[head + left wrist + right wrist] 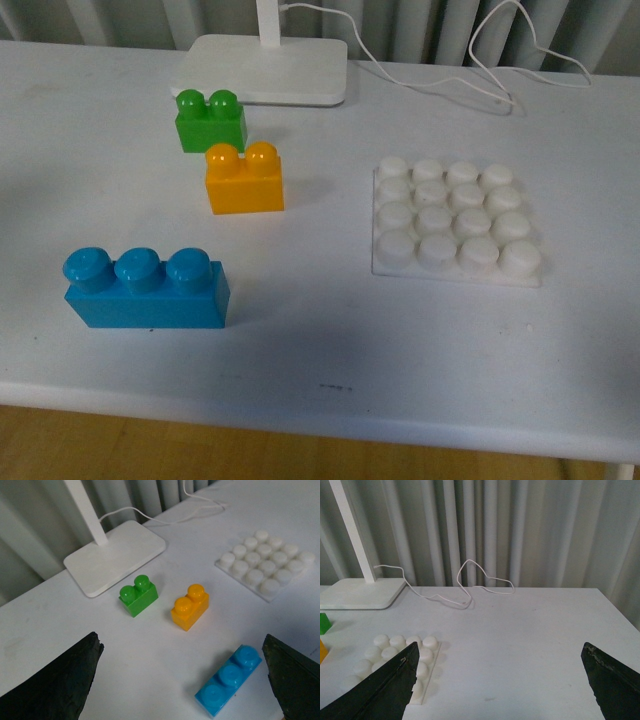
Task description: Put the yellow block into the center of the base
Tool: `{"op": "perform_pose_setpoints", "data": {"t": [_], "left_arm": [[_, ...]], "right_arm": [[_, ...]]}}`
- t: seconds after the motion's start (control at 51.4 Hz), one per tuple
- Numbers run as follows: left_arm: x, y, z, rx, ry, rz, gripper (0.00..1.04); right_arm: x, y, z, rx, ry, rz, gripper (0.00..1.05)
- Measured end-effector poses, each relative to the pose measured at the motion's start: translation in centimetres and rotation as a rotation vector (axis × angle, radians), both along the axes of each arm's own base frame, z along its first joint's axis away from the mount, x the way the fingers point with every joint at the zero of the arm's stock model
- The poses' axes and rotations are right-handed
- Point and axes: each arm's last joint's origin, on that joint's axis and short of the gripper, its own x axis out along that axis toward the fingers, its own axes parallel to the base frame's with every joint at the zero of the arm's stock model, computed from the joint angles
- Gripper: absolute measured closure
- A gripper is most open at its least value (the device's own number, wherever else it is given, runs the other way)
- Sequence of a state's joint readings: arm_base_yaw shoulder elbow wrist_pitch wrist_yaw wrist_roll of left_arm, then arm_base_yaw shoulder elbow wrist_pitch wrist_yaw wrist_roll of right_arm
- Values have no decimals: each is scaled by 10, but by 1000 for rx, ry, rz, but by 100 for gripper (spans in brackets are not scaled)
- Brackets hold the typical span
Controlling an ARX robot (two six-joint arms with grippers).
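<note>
The yellow block (244,180) stands upright on the white table, left of the base (456,222), a flat white plate with a grid of round studs. Both also show in the left wrist view, the block (190,607) and the base (264,564). My left gripper (185,680) is open and empty, high above the table, with the yellow block beyond its fingertips. My right gripper (500,680) is open and empty over bare table, with the base (395,657) beside one finger. A sliver of the yellow block (322,651) shows at the frame edge. Neither arm shows in the front view.
A green two-stud brick (209,120) stands just behind the yellow block. A blue three-stud brick (145,288) lies nearer the front. A white lamp foot (264,68) with its cable (470,75) sits at the back. The table's front edge (320,425) is close.
</note>
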State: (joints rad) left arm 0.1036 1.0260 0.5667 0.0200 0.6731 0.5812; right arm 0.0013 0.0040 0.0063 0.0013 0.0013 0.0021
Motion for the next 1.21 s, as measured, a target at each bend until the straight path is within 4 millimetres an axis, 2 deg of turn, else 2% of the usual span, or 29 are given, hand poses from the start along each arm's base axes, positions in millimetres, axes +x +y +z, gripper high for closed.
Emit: {"op": "perform_pose_setpoints", "data": {"t": [0.136, 0.272, 0.486, 0.642, 0.875, 1.206], "left_arm": [[35, -7, 11, 120, 67, -135, 6], [65, -23, 14, 298, 140, -281, 6], [110, -52, 13, 575, 165, -475, 6], [135, -69, 5, 704, 153, -528, 6], [163, -96, -8, 723, 146, -587, 6], [177, -118, -32, 761, 180, -624, 6]], "right_arm": [[0, 0, 0, 0, 0, 0, 9], [0, 0, 0, 0, 0, 1, 9], [0, 0, 0, 0, 0, 0, 9], [0, 0, 0, 0, 0, 0, 9], [0, 0, 0, 0, 1, 0, 9], [0, 0, 0, 0, 1, 0, 9]]}}
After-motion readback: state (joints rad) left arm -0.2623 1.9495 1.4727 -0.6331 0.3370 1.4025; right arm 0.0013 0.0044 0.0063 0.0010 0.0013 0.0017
